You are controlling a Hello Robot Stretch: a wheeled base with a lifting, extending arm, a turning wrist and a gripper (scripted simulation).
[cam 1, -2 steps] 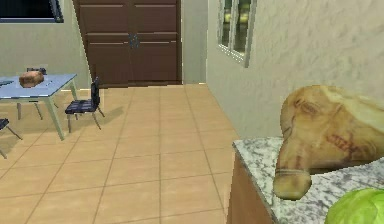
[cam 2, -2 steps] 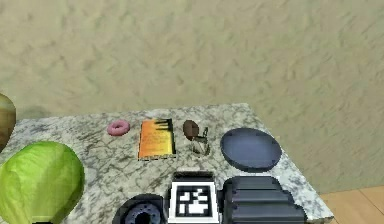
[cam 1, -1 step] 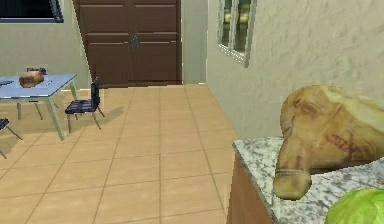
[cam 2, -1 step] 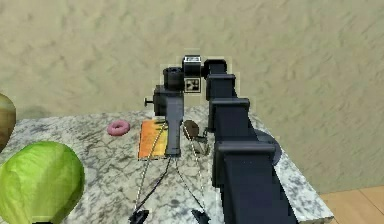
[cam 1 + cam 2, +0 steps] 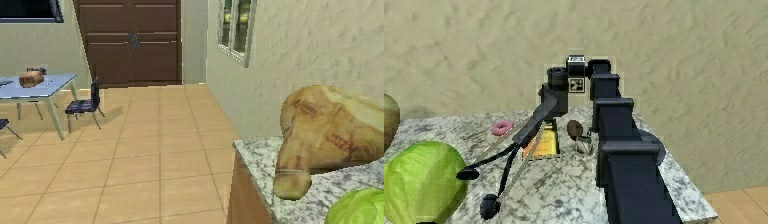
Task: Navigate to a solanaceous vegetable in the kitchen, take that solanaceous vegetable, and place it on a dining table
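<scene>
Biggest: speckled stone worktop [image 5: 564, 190] under the arm [image 5: 629, 170]; a blue worktop [image 5: 42, 90] w/ chairs stands well apart across the tiles. Next the green leafy head [image 5: 422, 180], then the hand [image 5: 479, 190], fingers low over the stone. It is open and holds nothing. Smallest: brown oval lump [image 5: 574, 128], prob. the potato, just beside the arm. We'd judge it firm, light-ish, not fragile; grip across its short middle.

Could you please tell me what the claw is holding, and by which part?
Nothing: the claw shows against the counter, right by a green ball.
</scene>
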